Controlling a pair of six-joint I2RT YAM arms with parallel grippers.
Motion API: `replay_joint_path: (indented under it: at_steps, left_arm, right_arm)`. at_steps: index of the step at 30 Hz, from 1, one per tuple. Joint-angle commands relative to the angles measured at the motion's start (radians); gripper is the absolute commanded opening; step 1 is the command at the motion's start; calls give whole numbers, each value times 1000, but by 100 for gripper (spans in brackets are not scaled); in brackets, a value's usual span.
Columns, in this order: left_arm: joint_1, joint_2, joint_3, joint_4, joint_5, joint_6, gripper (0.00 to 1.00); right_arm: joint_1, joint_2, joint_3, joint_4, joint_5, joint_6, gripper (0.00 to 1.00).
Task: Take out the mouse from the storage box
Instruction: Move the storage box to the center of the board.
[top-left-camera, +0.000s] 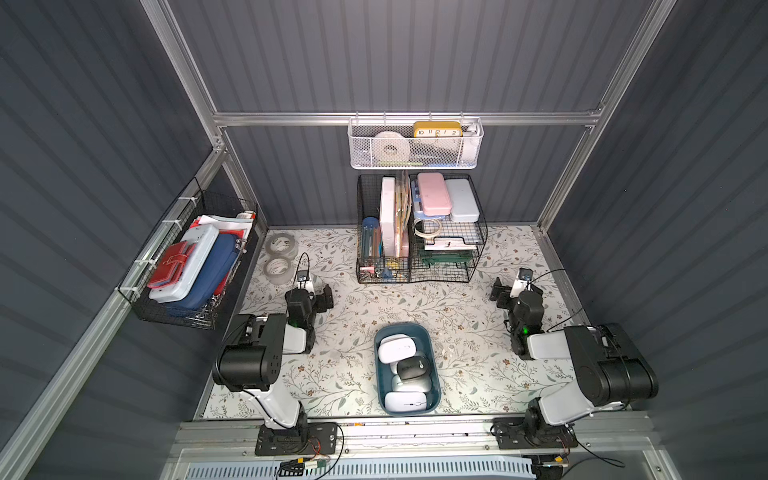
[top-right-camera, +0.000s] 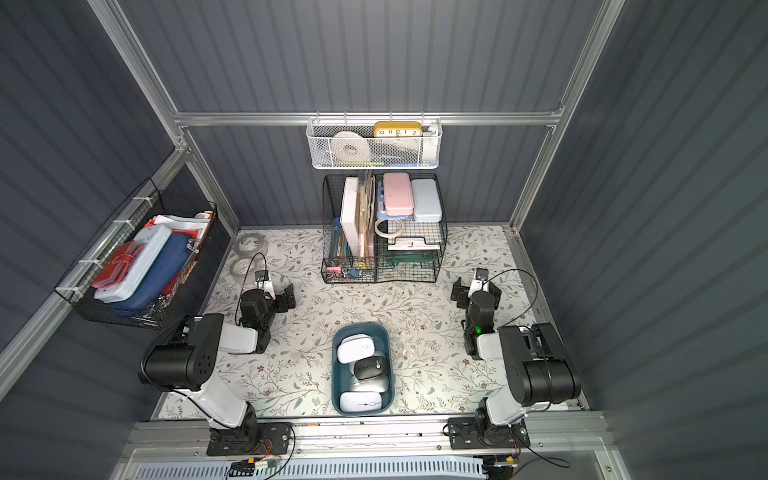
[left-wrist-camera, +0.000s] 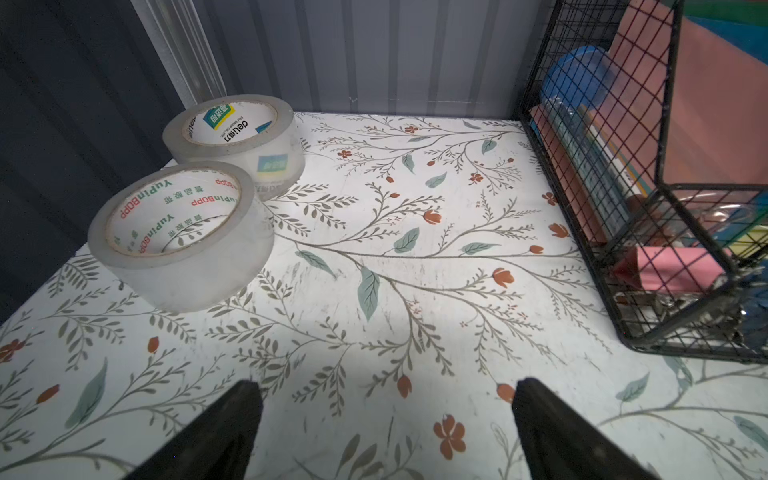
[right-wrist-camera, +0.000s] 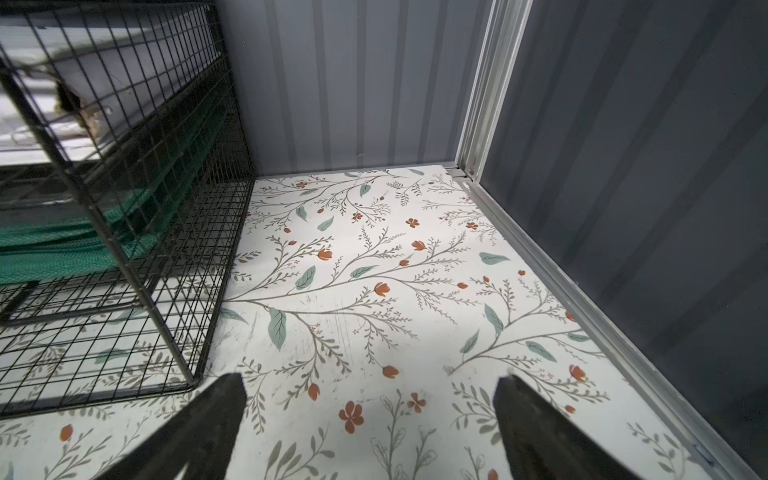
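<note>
The left fingers (left-wrist-camera: 224, 436) stand wide apart with nothing between them, poised over a bare patch of the floral counter (left-wrist-camera: 415, 291). Beyond their tips two rolls of clear tape (left-wrist-camera: 183, 237) sit close together by the corner of the enclosure, and the black wire-mesh organiser (left-wrist-camera: 665, 208) stands off to one side, packed with stationery. The right fingers (right-wrist-camera: 199, 432) are spread just as wide and are equally empty. They are above the counter beside the other end of the same organiser, with the aluminium-framed side wall (right-wrist-camera: 623, 166) close by. In both top views the two arms are folded back at either side of the counter, each well apart from the storage box (top-left-camera: 435, 374) (top-right-camera: 360, 327). The box rests near the front edge, about midway between the arm bases. Several mice lie inside it. A white mouse (top-left-camera: 397, 348) is at the far end and a black mouse (top-left-camera: 412, 368) sits on top in the middle. A pale mouse (top-left-camera: 401, 384) is partly hidden under the black one, and another white one (top-left-camera: 406, 401) lies at the near end. Above the organiser a white perforated basket (top-left-camera: 415, 160) hangs from the back rail, and a black wire basket (top-left-camera: 137, 299) of cases hangs on the left wall.
</note>
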Motion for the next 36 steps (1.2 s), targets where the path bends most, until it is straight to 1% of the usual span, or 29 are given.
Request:
replay_joint_path:
  at_steps: [1, 21, 26, 28, 30, 31, 32, 34, 36]
  left_arm:
    - [7, -9, 7, -3, -3, 6, 99]
    - [8, -8, 8, -3, -3, 6, 99]
    - [20, -8, 16, -16, 14, -1, 99]
    - [20, -12, 8, -9, 0, -1, 99]
    - [18, -43, -2, -15, 38, 22, 99]
    - [16, -65, -15, -13, 27, 27, 99]
    - [4, -110, -21, -46, -8, 36, 100]
    - [-33, -210, -1, -183, -109, 26, 99]
    - [-95, -322, 18, -278, -199, 37, 99]
  right_arm:
    - [-4, 3, 15, -1, -9, -3, 99]
    - [-6, 5, 15, -4, -13, 0, 99]
    - [-12, 3, 16, -7, -18, 3, 99]
    - [-12, -6, 0, 23, -24, -5, 99]
    - [-7, -59, -46, 69, -38, -22, 99]
    - [-2, -93, -60, 59, -42, -32, 99]
    - [9, -143, -67, 16, -25, -44, 99]
    - [43, -233, -60, -92, 35, -63, 99]
    - [78, -334, -45, -211, 57, -82, 99]
